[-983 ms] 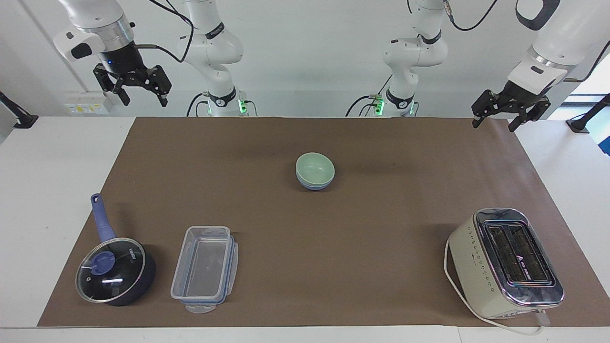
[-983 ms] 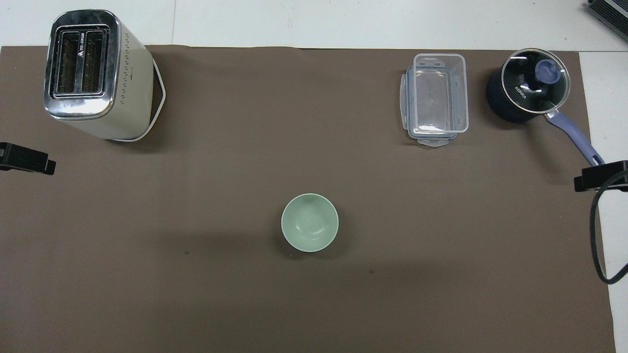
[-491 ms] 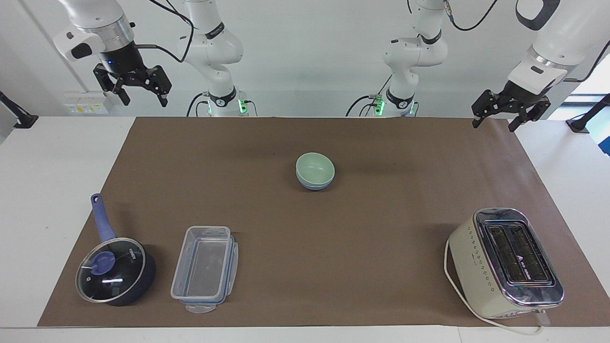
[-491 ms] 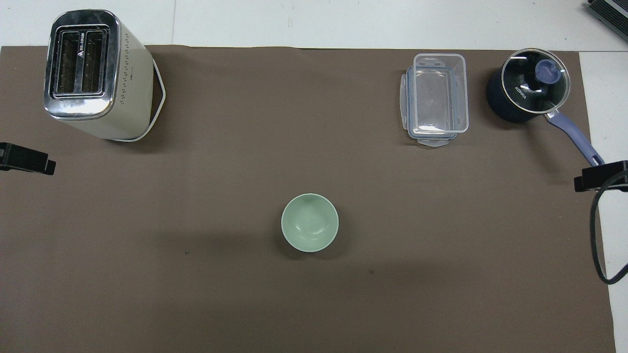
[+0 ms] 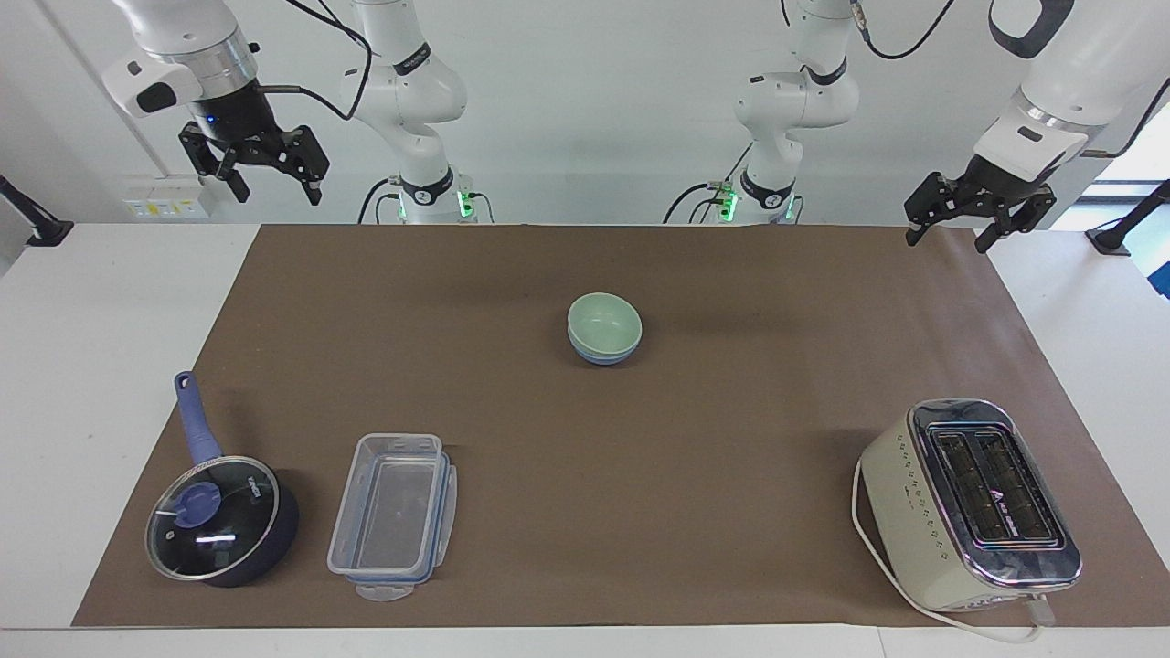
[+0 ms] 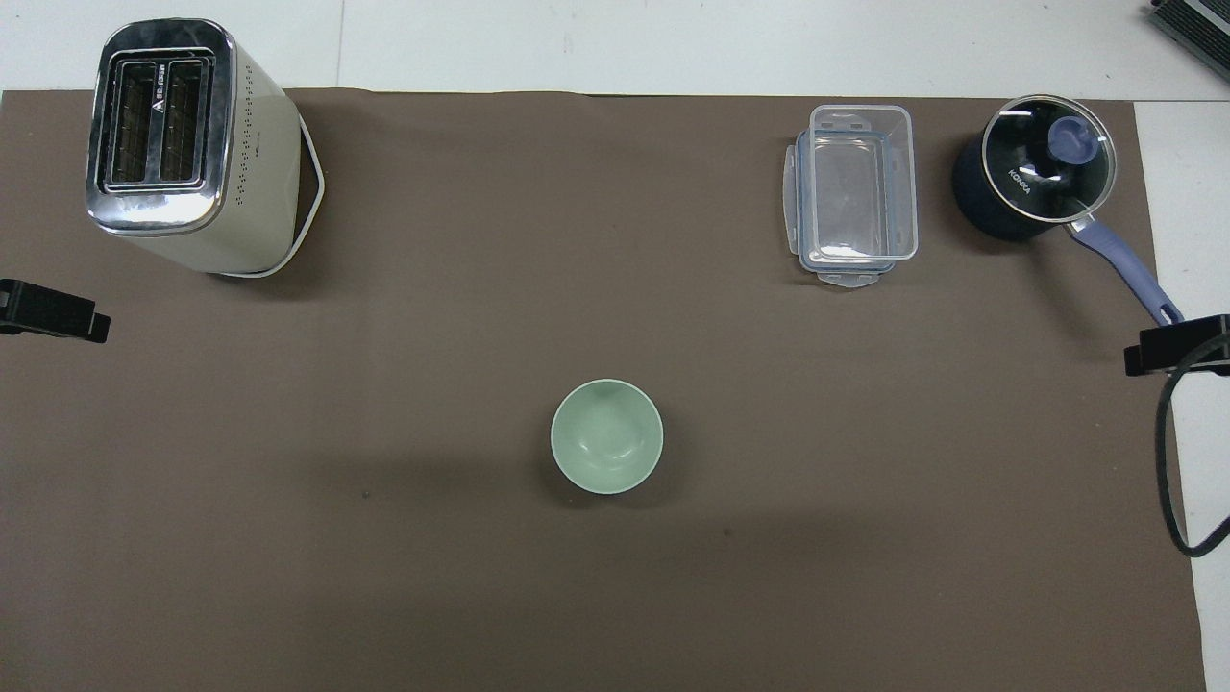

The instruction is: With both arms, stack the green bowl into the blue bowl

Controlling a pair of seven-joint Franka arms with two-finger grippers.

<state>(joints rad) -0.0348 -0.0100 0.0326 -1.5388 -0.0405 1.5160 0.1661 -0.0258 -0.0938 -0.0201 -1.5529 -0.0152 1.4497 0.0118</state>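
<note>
Right end effector (image 5: 271, 180) stayed still, fingers apart; left end effector (image 5: 946, 232) likewise apart; brown mat (image 5: 640, 457), white wall.

Left gripper (image 5: 979, 230) raised, jaws apart, right gripper (image 5: 271, 179) raised, jaws apart, empty

The green bowl (image 5: 603, 322) is small, round and pale mint, matte and plain. It sits upright, mouth up, nested inside the blue bowl (image 5: 599, 355). Only a light periwinkle band of the blue bowl's lower wall shows under the green rim in the facing view; from overhead the green bowl (image 6: 606, 436) covers it entirely. The stacked pair rests on the brown mat near the middle of the worktop.
</note>
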